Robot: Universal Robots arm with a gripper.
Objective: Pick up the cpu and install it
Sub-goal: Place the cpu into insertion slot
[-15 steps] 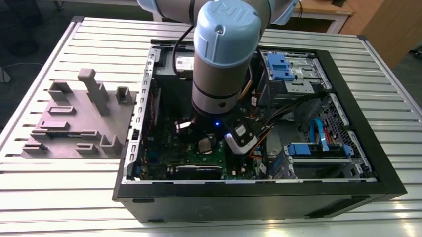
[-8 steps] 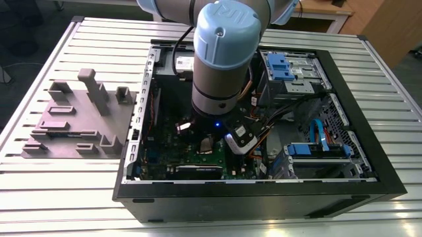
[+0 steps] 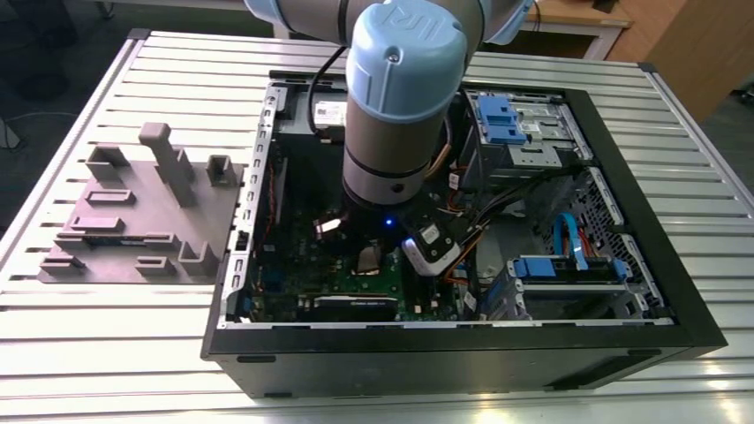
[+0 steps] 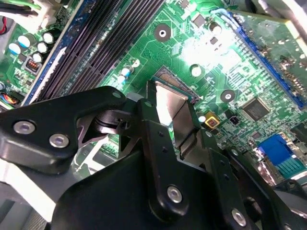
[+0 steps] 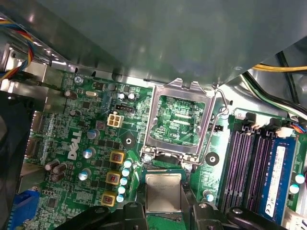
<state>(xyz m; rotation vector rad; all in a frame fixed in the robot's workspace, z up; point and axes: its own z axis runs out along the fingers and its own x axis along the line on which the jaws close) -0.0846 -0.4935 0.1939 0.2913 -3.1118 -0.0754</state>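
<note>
The cpu (image 5: 163, 191), a small square chip with a silver-grey top, sits between my gripper's (image 5: 163, 213) black fingers (image 5: 128, 211), which are shut on its sides. It hangs low over the green motherboard (image 5: 86, 124), right beside the open socket frame (image 5: 180, 120), whose metal lid and lever stand raised. In the second wrist view the cpu (image 4: 169, 106) shows as a tilted shiny plate in the gripper (image 4: 175, 122), just above the socket's edge (image 4: 175, 79). In the exterior view the arm (image 3: 395, 115) reaches straight down into the open computer case (image 3: 471, 353).
Purple and blue memory slots (image 5: 254, 167) run beside the socket. Cables (image 3: 507, 199) and blue drive brackets (image 3: 507, 119) crowd the case on the exterior view's right. A grey plastic fixture (image 3: 141, 212) with upright blocks stands on the slatted table at the exterior view's left.
</note>
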